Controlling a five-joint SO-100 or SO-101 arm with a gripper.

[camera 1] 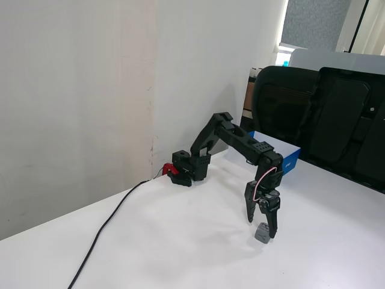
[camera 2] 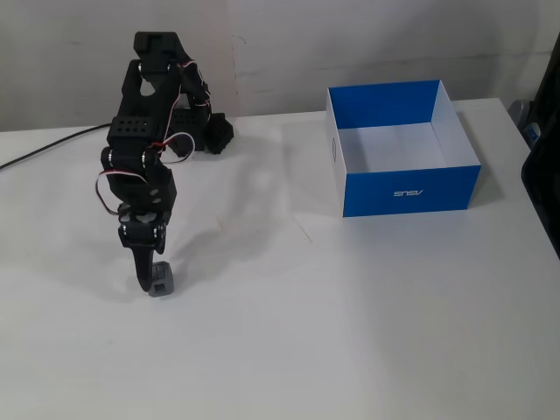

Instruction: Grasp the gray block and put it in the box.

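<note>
White desk point(camera 2: 367, 332) is carrying everything; the claw point(camera 1: 262, 224) is straddling the gray block point(camera 2: 160, 280) with prongs apart, ready to pinch. Well across the desk, the box point(camera 2: 411, 188) is sitting open-topped, waiting.

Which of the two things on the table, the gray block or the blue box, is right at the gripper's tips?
The gray block: it sits at the gripper fingertips, down at the table. The box stands apart, far to the right in that fixed view.

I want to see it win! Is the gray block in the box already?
No, the gray block sits on the table, far from the box.
</note>
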